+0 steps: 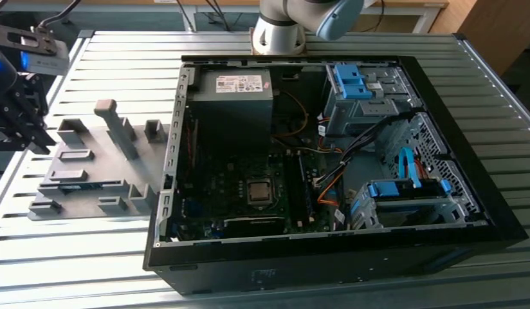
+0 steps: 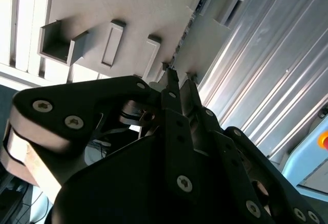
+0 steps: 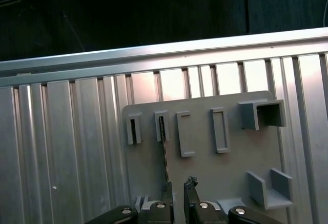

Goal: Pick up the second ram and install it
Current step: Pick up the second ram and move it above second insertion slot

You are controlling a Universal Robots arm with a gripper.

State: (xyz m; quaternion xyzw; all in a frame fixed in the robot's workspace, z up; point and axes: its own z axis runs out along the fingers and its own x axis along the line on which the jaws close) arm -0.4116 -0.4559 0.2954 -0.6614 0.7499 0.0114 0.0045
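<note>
gripper (image 3: 177, 187): fingertips narrowly apart, empty, hovering in line with the stick | second ram (image 3: 164, 149): on edge in grey fixture (image 3: 225, 172) slot, top edge offered for grasping, exterior view's left of case (image 1: 334, 261)

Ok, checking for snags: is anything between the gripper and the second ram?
Nothing: in the first wrist view the gripper sits right by the second ram, which stands on edge in the grey fixture plate, with just bare plate between.

Black gripper (image 3: 178, 187), plain grey fixture (image 3: 205, 162), silver worktop (image 1: 93, 264) ribbed in long stripes, black case (image 1: 334, 270) with bright blue drive clips (image 1: 351, 80), and there, the second ram (image 1: 80, 187), blue-green.
</note>
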